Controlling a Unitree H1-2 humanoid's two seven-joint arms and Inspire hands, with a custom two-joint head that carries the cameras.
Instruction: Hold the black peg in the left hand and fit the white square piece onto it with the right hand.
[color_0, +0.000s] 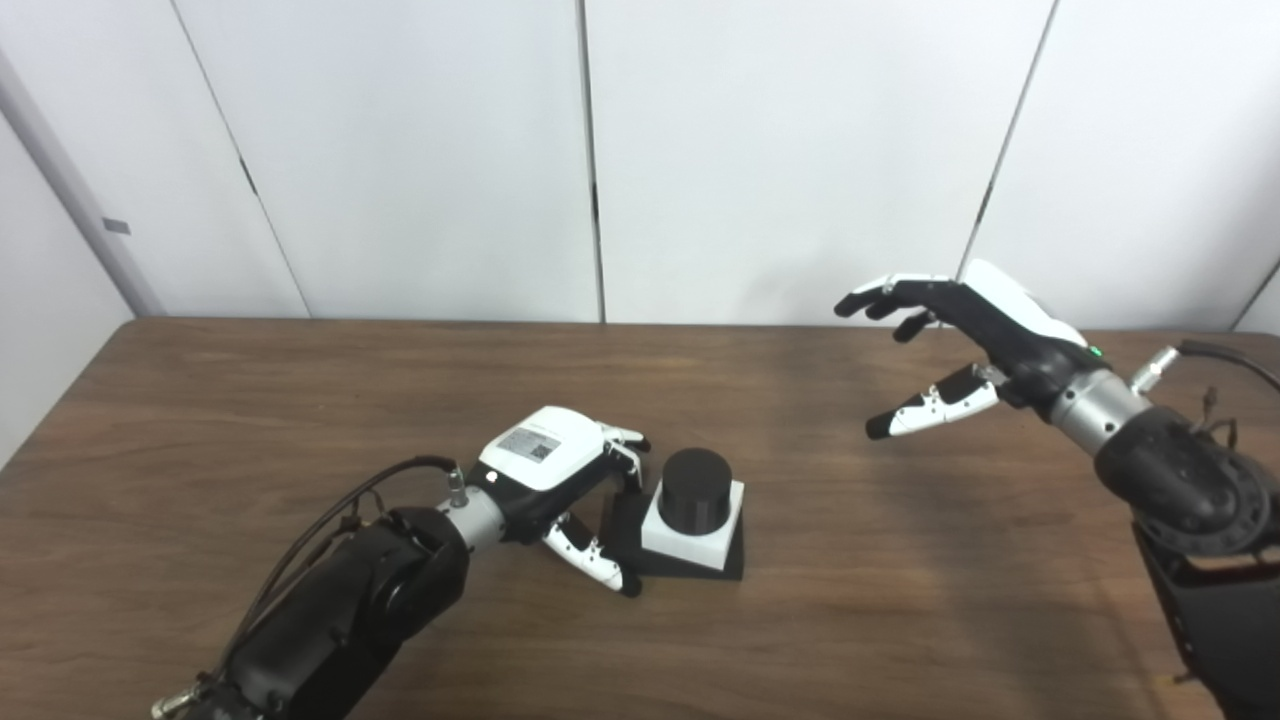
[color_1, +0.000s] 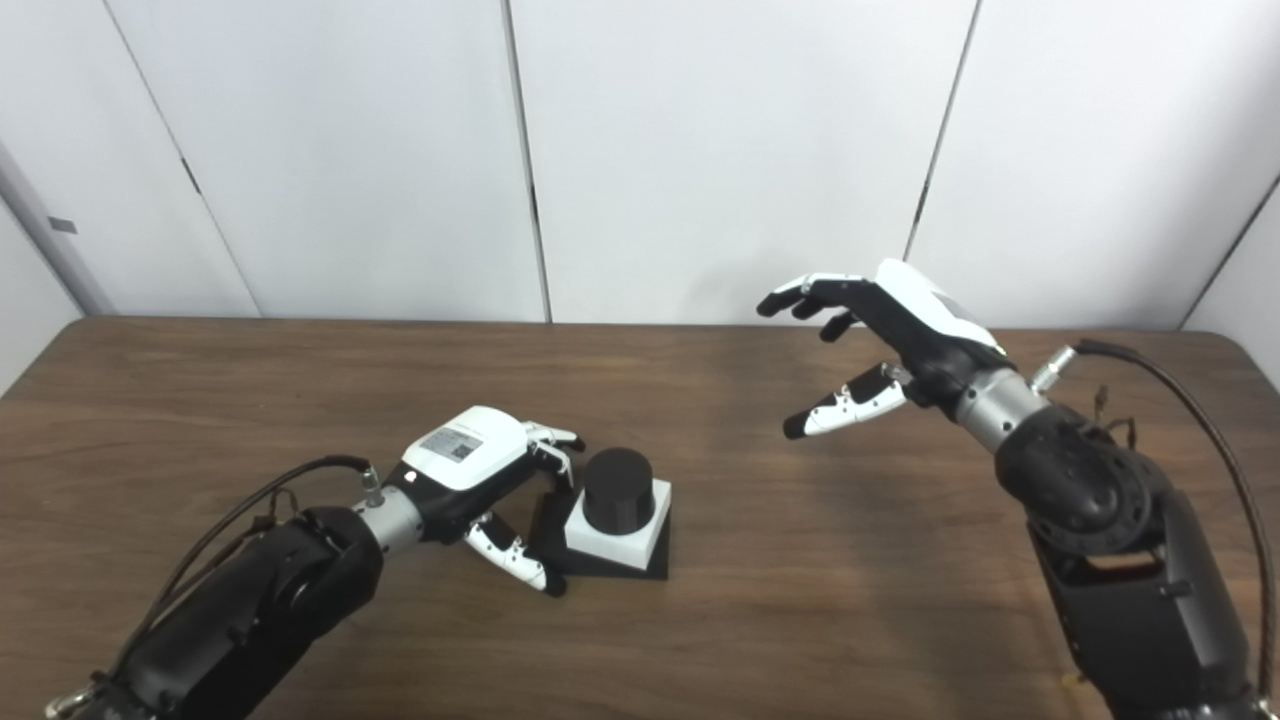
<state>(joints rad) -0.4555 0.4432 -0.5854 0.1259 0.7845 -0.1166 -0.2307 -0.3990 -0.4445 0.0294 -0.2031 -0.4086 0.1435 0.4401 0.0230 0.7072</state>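
A black round peg (color_0: 696, 488) stands upright on its flat black base plate (color_0: 728, 569) near the table's middle. The white square piece (color_0: 690, 540) sits around the peg, resting on the base. My left hand (color_0: 560, 470) lies just left of the base, its fingers (color_0: 625, 445) and thumb (color_0: 595, 560) curled around the base's left edge. My right hand (color_0: 950, 340) hovers open above the table well to the right of the peg, fingers spread and holding nothing.
The brown wooden table (color_0: 300, 420) runs to a white panelled wall (color_0: 780, 150) behind. Cables trail from both forearms, one at the left wrist (color_0: 400, 475) and one at the right wrist (color_0: 1225, 355).
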